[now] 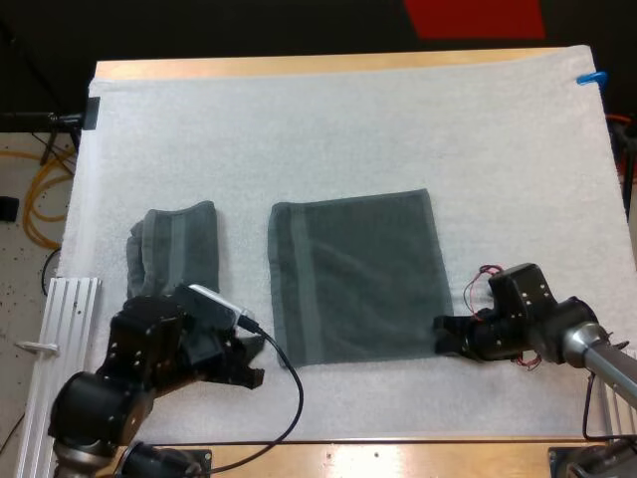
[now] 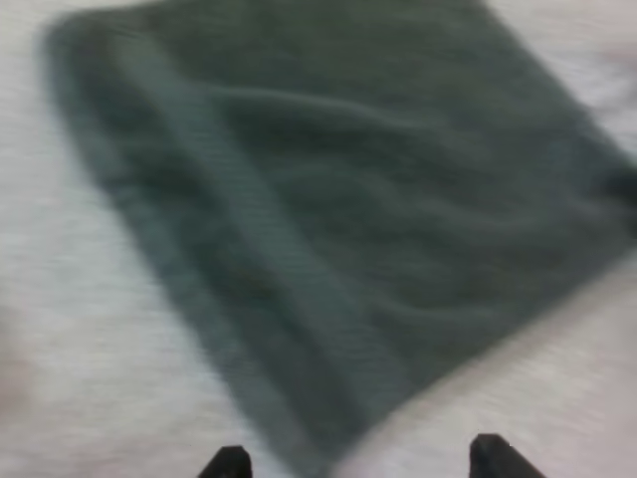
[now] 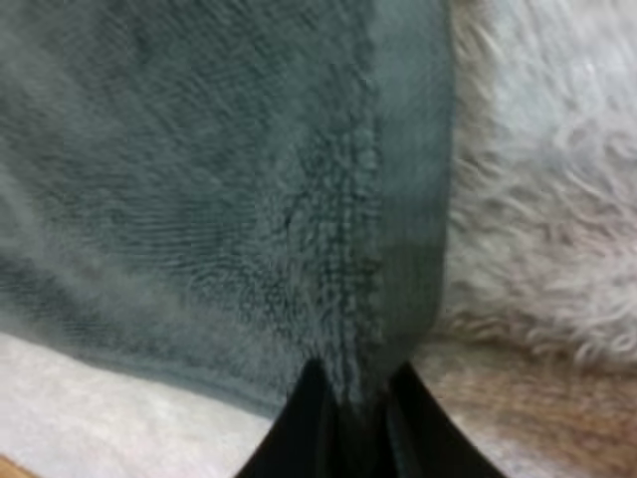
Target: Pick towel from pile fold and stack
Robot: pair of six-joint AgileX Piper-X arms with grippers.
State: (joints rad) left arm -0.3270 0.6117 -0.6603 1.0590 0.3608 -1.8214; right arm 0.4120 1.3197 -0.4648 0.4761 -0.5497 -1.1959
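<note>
The flat towel [image 1: 358, 274] lies spread on the bench [image 1: 398, 456], with the right claw [image 1: 440, 337] clenched on its near right corner and the left claw [image 1: 254, 363] released beside its near left corner, so folding and stacking seemingly are both left to do.

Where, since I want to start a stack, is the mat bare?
Bare: the far half of the white mat, beyond both towels, and the patch right of the spread towel, beyond the right gripper. Crowded: near left, where the left gripper sits by the folded towel; only a narrow strip parts the towels.
</note>
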